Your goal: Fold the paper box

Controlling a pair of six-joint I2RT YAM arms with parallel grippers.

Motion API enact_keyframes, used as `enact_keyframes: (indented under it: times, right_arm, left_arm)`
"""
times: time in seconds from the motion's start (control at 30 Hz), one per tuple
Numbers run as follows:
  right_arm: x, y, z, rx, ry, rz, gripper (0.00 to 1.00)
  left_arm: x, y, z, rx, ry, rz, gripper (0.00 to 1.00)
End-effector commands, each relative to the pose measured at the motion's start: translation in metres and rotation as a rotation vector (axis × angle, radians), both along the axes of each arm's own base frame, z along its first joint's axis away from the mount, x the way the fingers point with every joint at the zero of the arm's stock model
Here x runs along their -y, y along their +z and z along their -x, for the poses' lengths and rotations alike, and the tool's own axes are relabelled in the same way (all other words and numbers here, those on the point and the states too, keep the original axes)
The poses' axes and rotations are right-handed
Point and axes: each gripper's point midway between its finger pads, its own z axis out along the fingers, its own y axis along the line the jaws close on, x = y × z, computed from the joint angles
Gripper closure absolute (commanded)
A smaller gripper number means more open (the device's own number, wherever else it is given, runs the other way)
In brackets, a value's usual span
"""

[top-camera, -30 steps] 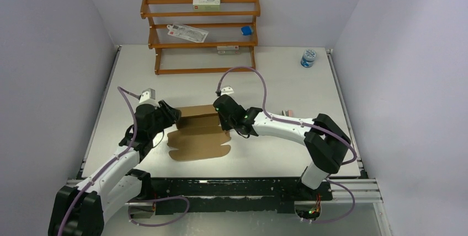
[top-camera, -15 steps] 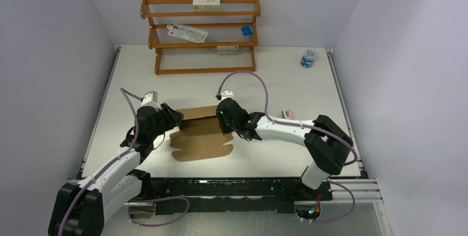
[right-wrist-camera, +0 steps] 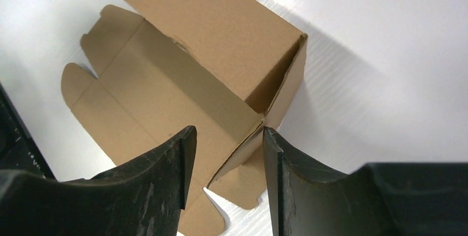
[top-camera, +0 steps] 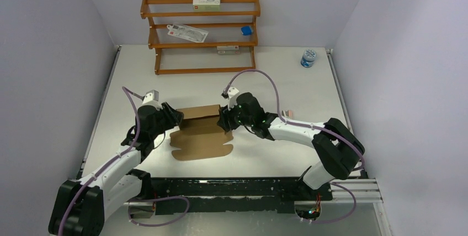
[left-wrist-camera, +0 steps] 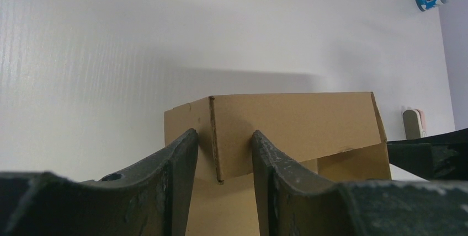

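Observation:
The paper box (top-camera: 202,137) is plain brown cardboard, half folded at the table's middle. Its back wall (top-camera: 199,113) stands up, and the front sheet with rounded flaps lies flat. My left gripper (top-camera: 176,119) is open at the box's left end. In the left wrist view (left-wrist-camera: 223,143) its jaws straddle the edge of the upright left side flap (left-wrist-camera: 216,137) with gaps on both sides. My right gripper (top-camera: 224,122) is open at the right end. In the right wrist view (right-wrist-camera: 226,137) its jaws straddle the box's right side wall (right-wrist-camera: 284,95) without closing on it.
A wooden rack (top-camera: 160,42) with white-and-green cartons stands at the back. A blue-capped jar (top-camera: 308,58) is at the back right. A tiny pink-and-white item (top-camera: 287,113) lies right of my right wrist. The table's side rails run along both edges.
My right wrist has swung rightward, so the gripper now faces the box's right end from the right. My left gripper has shifted slightly nearer. The box has barely moved.

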Motion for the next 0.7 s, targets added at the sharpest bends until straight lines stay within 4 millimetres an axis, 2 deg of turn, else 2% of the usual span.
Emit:
enact_keyframes:
  times: [0.0,0.2,0.43,0.67]
  right_arm:
    - [-0.01,0.025,0.0,0.11,0.165,-0.088,0.48]
    - [-0.012,0.017,0.004,0.085,0.304,-0.1,0.49]
    - [-0.01,0.009,0.009,0.132,0.456,-0.088,0.46]
    - [-0.014,0.012,0.013,0.159,0.602,-0.098,0.41]
  left_arm:
    - [-0.003,-0.003,-0.002,-0.014,-0.001,-0.039,0.54]
    - [-0.002,0.004,-0.011,0.002,0.009,-0.034,0.49]
    - [0.0,0.007,-0.019,0.009,0.011,-0.035,0.47]
    - [0.001,0.009,-0.024,0.012,0.002,-0.046,0.47]
